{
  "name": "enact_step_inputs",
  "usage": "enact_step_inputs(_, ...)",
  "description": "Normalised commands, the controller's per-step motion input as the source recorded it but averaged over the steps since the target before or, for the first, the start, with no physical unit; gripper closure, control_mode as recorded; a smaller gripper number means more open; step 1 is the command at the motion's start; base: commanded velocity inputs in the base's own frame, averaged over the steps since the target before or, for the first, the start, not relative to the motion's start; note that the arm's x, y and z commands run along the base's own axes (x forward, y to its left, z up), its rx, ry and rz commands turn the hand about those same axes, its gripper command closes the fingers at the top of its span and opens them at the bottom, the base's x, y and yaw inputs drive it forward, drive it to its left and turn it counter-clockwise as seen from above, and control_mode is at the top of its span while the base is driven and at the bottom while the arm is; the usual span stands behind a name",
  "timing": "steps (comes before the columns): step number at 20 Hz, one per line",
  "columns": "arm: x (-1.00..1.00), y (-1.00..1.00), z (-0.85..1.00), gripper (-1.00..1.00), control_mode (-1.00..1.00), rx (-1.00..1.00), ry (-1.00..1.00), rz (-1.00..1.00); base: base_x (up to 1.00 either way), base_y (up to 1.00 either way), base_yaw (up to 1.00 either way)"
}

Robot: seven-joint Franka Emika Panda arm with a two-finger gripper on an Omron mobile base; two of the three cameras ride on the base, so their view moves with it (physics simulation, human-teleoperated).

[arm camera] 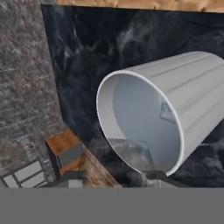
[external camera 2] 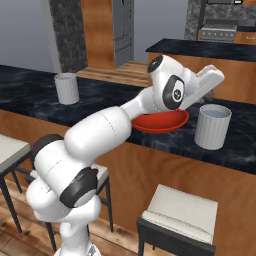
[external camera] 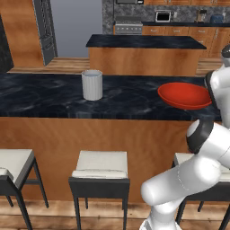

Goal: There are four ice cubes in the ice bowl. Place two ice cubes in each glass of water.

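Note:
In the hand view I look down into a ribbed grey-white glass of water [arm camera: 192, 87] lying just ahead of my gripper [arm camera: 116, 176]. A translucent ice cube [arm camera: 131, 153] sits between the two dark fingertips, and the gripper is shut on it, at the glass's near rim. A fainter translucent patch, perhaps another cube [arm camera: 168, 111], shows against the inner wall. From the right base view my hand [external camera 2: 207, 80] hangs above the right-hand glass [external camera 2: 212, 125], with the red ice bowl [external camera 2: 160, 121] just left of it, partly behind my arm. The other glass [external camera: 92, 84] stands far left of the bowl [external camera: 184, 95].
Everything stands on a dark marble counter [external camera: 45, 96] with a wooden front. Padded stools [external camera: 100, 168] line up below its near edge. A second island [external camera: 143, 42] and a stove [external camera: 128, 27] lie farther back across the floor.

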Motion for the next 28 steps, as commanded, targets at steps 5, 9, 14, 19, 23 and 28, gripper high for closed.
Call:
enact_step_inputs(5,-0.41,-0.08,-0.05,1.0,-1.0,0.04,0.0,0.0,0.0,0.0,0.0)
enact_step_inputs(9,-0.27,-0.17,-0.15,1.0,-1.0,0.0,0.0,0.0,0.0,0.0,0.0)
enact_step_inputs(14,0.22,-0.01,-0.28,1.0,-1.0,0.0,0.01,0.0,0.0,0.0,0.0)
enact_step_inputs(19,0.31,-0.07,-0.01,1.0,-1.0,0.05,0.0,0.0,0.0,0.0,0.0)
enact_step_inputs(23,0.24,-0.18,0.0,1.0,-1.0,0.08,0.0,0.0,0.0,0.0,0.0)
enact_step_inputs(28,0.0,-0.26,0.02,-1.0,-1.0,0.08,-0.06,0.0,0.0,0.0,0.0)
